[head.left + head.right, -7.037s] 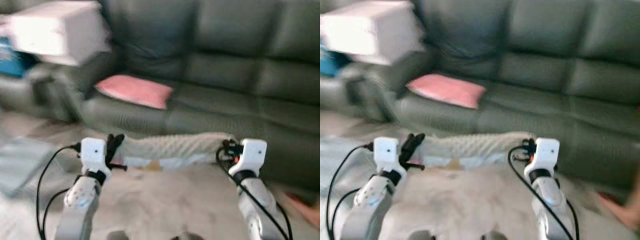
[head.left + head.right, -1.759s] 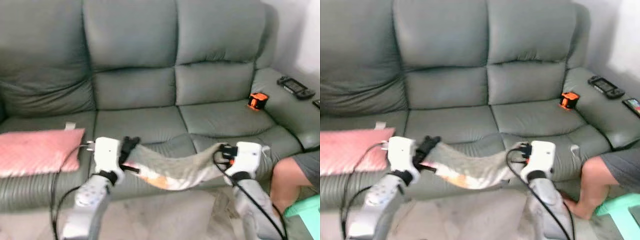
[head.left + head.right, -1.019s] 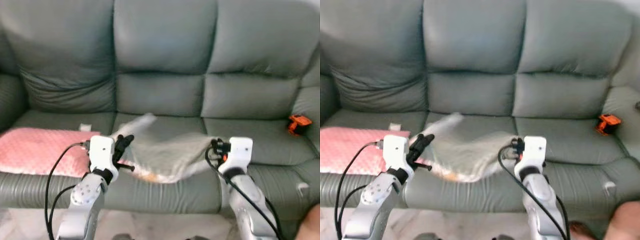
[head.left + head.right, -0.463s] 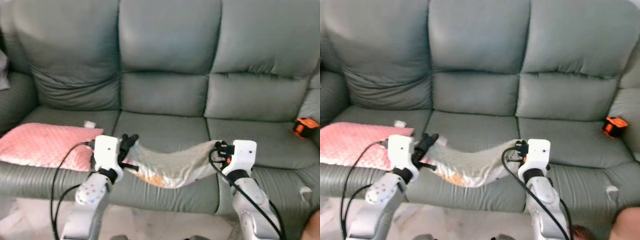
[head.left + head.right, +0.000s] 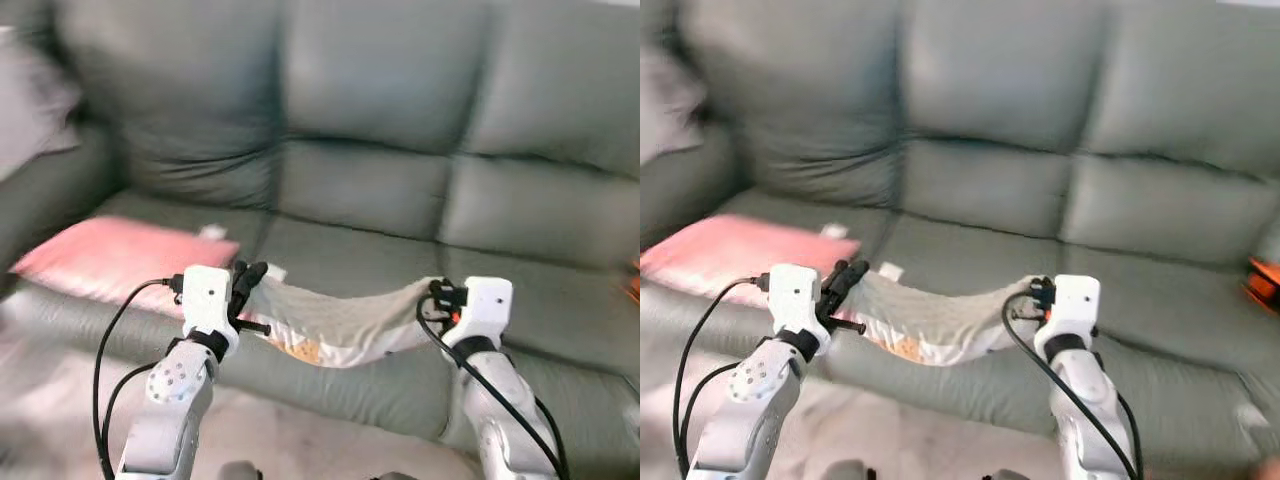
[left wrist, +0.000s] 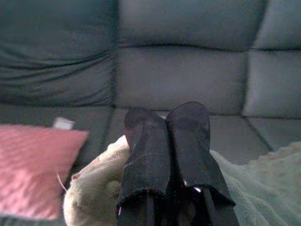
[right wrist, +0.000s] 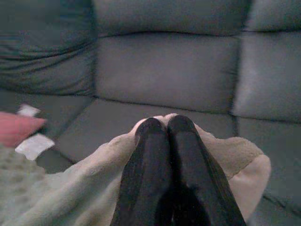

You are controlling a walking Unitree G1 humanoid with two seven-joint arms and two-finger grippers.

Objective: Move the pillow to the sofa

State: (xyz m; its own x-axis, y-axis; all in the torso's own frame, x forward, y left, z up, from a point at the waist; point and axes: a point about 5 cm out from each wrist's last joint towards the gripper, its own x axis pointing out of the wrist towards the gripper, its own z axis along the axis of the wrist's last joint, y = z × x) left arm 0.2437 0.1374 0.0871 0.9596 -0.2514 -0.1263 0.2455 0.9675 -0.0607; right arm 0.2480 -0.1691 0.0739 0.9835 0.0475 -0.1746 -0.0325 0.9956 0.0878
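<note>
A limp cream pillow (image 5: 340,325) with an orange patch underneath sags between my two grippers, hanging over the front edge of the grey-green sofa (image 5: 380,150), at its middle seat. My left gripper (image 5: 248,275) is shut on the pillow's left end, and my right gripper (image 5: 432,295) is shut on its right end. In the left wrist view the black fingers (image 6: 188,136) are pressed together over bunched cream fabric (image 6: 91,193). In the right wrist view the fingers (image 7: 146,150) pinch a fold of the pillow (image 7: 84,188).
A pink pillow (image 5: 120,255) lies on the sofa's left seat, with a small white tag (image 5: 212,232) beside it. An orange object (image 5: 1265,285) sits on the far right seat. Pale floor (image 5: 60,400) lies before the sofa. The picture is blurred.
The camera has swung left, so the sofa sits further right in the picture and is blurred. Both grippers hold the pillow as before, still sagging between them.
</note>
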